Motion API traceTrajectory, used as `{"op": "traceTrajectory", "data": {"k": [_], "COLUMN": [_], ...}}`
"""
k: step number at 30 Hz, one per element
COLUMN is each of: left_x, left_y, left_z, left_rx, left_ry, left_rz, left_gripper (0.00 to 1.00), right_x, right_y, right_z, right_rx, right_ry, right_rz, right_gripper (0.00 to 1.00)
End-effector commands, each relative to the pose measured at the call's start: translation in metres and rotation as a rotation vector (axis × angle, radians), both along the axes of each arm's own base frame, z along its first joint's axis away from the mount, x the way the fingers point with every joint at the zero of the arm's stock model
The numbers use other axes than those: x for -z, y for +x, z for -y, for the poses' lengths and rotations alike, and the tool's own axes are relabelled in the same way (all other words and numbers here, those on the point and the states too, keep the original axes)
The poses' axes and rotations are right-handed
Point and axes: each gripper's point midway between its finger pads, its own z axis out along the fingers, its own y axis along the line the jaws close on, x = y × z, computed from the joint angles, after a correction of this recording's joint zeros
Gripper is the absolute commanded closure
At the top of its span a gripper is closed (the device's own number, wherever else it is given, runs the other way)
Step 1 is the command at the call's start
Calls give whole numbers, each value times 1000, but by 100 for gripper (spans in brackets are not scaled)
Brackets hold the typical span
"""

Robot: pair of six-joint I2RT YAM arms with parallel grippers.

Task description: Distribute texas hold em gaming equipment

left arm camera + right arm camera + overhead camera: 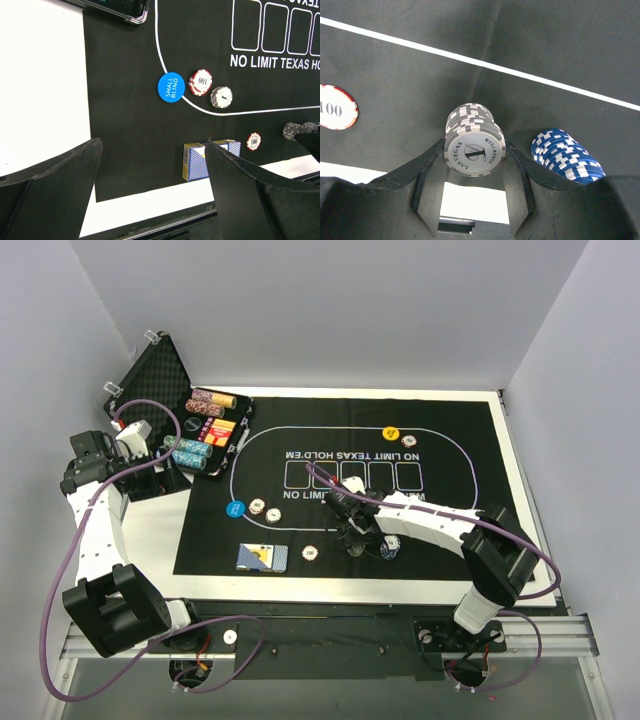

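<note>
the gear is spread over the black mat (450,440). rolls of chips sit in the open case (160,370) at far left. then come the blue button (171,87), a red chip stack (201,82), the card deck (196,161) near the front edge, and a lone red chip (335,107). further right is the grey chip stack (474,145), just beside a blue chip stack (567,157).

the grey stack is probably hard, smooth and light, but loose. its discs look stepped, so it is best pinched low on the rim from both sides, or the lower ones may slide out.

the left gripper (154,145) hangs near the case, jaws spread wide and empty. the right gripper (475,150) has a finger against each side of the grey stack, grasping it. i cannot tell whether the stack is off the mat.
</note>
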Motion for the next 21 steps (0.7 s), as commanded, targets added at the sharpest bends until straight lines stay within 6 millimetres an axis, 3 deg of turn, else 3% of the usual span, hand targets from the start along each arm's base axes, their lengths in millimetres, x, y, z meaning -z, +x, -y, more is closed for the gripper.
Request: {"op": "traceTrajectory", "data": {"k": [1,10,14,16,20,21], "left_x": [-15,-14,-13,-13,-10,-10], "left_y": [5,5,6,6,8,9], "left_z": [-2,-2,-1,-2,-2,-3], "left_rx": [7,10,14,10,12,12], "left_ry": [16,11,7,9,4,3], "left_rz": [60,57,54,53,49,50], "left_gripper": [5,5,5,5,5,5], "right_x": [-17,-46,-56,-62,-76,-68], "right_y": [0,11,29,47,106,115], "right_z": [4,5,12,18,47,50], "right_rx": [0,6,36,69,201,213], "right_ry": [4,34,45,50,59,51], "right_rz": [31,76,83,96,127,107], "right_gripper": [65,66,66,67,68,69]}}
